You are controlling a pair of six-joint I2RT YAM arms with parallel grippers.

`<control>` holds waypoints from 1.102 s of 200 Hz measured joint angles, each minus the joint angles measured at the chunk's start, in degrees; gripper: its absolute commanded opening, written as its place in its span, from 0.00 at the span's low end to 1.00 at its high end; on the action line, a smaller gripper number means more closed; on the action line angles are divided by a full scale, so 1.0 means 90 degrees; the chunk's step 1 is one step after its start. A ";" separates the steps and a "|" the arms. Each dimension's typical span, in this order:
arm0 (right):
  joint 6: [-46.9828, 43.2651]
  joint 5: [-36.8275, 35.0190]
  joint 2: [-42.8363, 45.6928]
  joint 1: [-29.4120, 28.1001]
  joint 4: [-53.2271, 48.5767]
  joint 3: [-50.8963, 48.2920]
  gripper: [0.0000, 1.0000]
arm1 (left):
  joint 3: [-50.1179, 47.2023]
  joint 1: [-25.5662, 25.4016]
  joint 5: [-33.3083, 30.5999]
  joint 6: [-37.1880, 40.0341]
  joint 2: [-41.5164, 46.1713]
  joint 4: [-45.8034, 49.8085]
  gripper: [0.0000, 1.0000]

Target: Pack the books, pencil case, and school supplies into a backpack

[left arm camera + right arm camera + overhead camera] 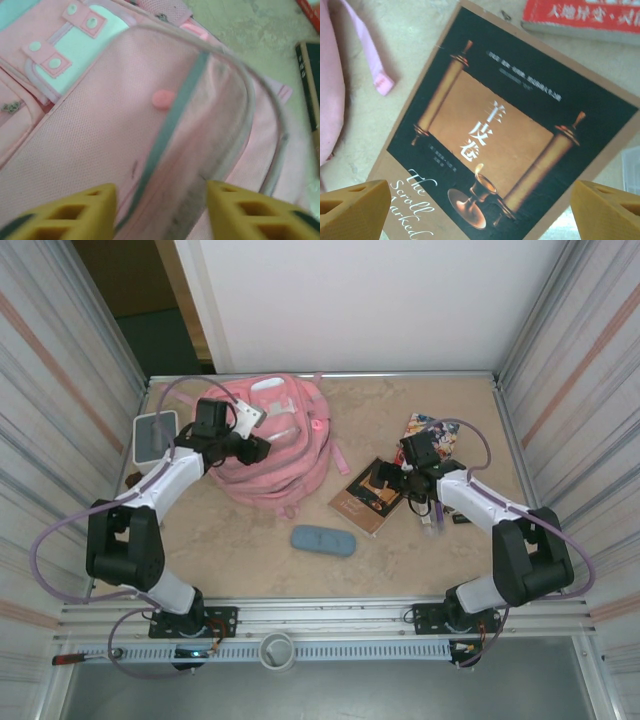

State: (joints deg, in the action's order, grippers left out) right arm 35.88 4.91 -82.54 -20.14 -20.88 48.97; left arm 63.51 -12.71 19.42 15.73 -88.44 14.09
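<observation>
Striped side panels and a white back wall enclose a beige counter [250, 540], seen from above. Backpack [275, 440]: pink, lying at rear centre-left with its front pockets upward, partly covered by the left arm. Left end effector [258, 448]: over the backpack's middle. In the left wrist view [160, 200] its yellow fingers [70, 210] stand apart with a grey-trimmed fabric edge of the backpack [100, 140] running between them. The view is blurred, so contact between pads and fabric cannot be judged, and the fingers are cut off by the lower frame edge. Right end effector [382, 480]: jaws wide open above the brown book [368, 498], holding nothing. In the right wrist view [480, 205] its fingers appear in the two lower corners, and the brown book [495, 135] lies flat and askew on the counter with its lower corner cropped. Comic book [432, 430]: behind the brown book, partly hidden by the right wrist; only its red edge [580, 15] enters the right wrist view. Pencil case [323, 540]: blue-grey, alone in front of the backpack. Supplies [458, 519]: beside the right forearm, too small to resolve. Box [153, 435]: white, left of the backpack.
</observation>
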 measured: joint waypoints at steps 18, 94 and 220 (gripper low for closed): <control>0.0333 -0.0024 0.0063 0.0000 0.0027 -0.0228 0.91 | -0.0134 -0.0240 0.0114 -0.0537 0.0141 -0.0406 0.66; 0.1452 0.0100 0.0129 -0.0012 0.0486 -0.0821 0.86 | 0.0219 -0.3043 -0.0211 -0.3092 -0.0821 -0.0903 0.68; 0.1802 0.0260 -0.0304 -0.0005 0.1307 -0.1090 0.65 | 0.1375 -0.3383 -0.1168 -0.4046 -0.2907 0.0209 0.64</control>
State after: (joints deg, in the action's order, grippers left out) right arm 52.10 7.25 -85.27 -20.18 -9.13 39.16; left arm 75.88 -43.16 8.91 -20.69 -114.61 15.97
